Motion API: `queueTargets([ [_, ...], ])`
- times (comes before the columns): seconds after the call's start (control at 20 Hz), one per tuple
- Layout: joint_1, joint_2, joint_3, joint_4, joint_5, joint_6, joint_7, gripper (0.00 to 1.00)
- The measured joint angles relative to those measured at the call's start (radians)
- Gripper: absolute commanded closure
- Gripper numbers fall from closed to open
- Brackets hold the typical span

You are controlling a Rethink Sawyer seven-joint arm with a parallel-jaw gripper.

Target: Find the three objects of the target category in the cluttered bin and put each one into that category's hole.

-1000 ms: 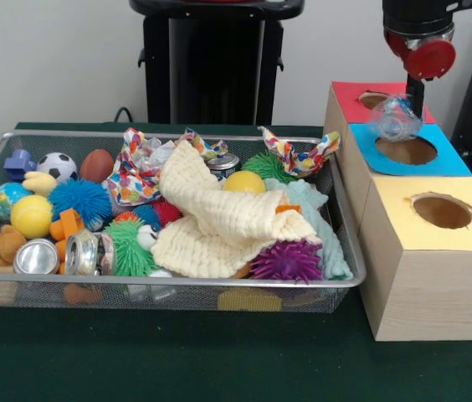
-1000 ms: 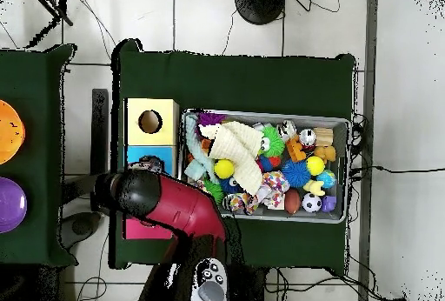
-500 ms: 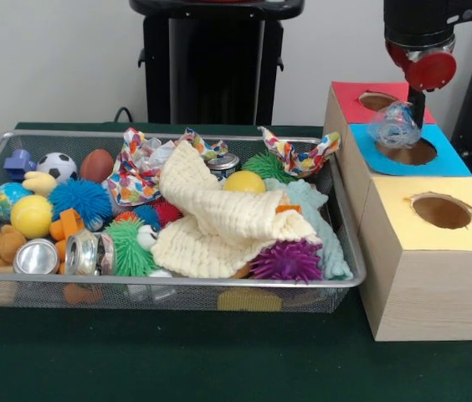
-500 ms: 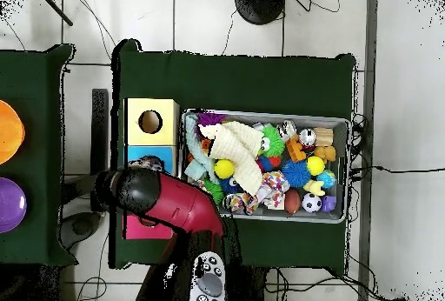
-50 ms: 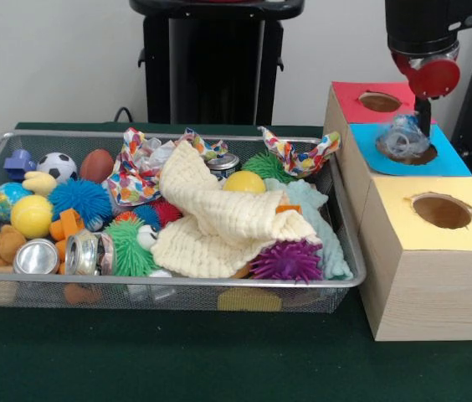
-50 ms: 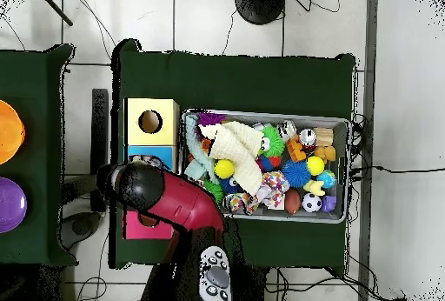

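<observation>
One clear plastic object [image 5: 402,140] at blue hole [image 5: 416,153]; three holes; fingers [image 5: 423,117] closed; bin [image 5: 341,251] full

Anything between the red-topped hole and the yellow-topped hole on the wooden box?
Front view: the blue-topped hole, with a crumpled clear plastic object held just above it in the gripper.
</observation>
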State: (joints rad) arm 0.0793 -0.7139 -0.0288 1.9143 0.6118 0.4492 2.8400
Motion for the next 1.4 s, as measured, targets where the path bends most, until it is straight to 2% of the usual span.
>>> queueTargets([
  [0.15, -0.024, 0.013, 0.039, 0.013, 0.014, -0.059, 0.000, 1.00],
  [0.5, -0.027, 0.028, 0.065, 0.023, 0.014, -0.095, 0.000, 1.00],
  [0.55, -0.027, 0.030, 0.067, 0.025, 0.013, -0.094, 0.000, 0.00],
  [1.1, -0.082, 0.023, 0.123, 0.049, -0.006, -0.095, 0.000, 0.00],
  [1.4, -0.084, 0.022, 0.126, 0.049, -0.013, -0.096, 0.000, 0.00],
])
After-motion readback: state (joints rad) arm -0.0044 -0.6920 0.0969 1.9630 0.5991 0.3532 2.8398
